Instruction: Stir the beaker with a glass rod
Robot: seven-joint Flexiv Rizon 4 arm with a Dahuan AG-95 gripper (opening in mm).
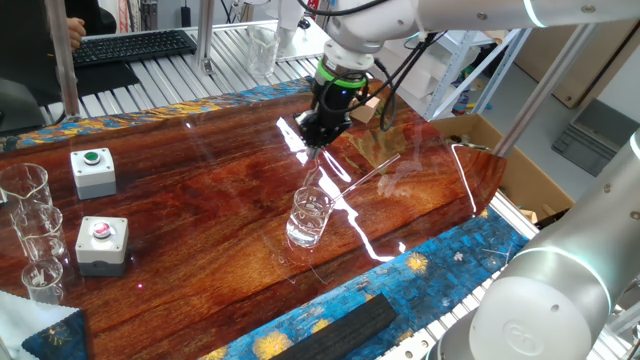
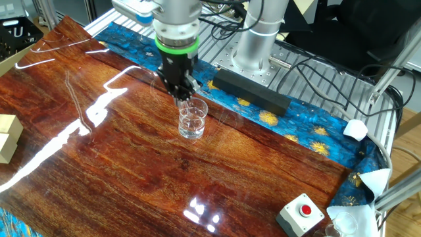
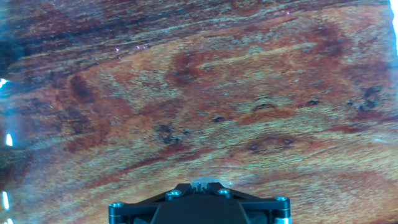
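Observation:
The beaker [image 1: 309, 216], a small clear glass with a flared rim, stands upright on the wooden table; it also shows in the other fixed view [image 2: 193, 120]. My gripper [image 1: 317, 143] hangs just above and slightly behind it, fingers pointing down, and also shows in the other fixed view [image 2: 182, 94]. The glass rod [image 1: 315, 172] is a faint pale line running from the fingertips down into the beaker. In the hand view only its pale top end [image 3: 199, 183] shows between the closed jaws, and the beaker is out of view there.
Two grey button boxes [image 1: 93, 171] [image 1: 103, 243] and a trio of clear beakers [image 1: 35, 233] stand at the left. A black bar [image 2: 250, 92] lies on the blue cloth edge. A cardboard box [image 1: 480, 140] and a wooden block [image 2: 6, 138] stand at the table's sides.

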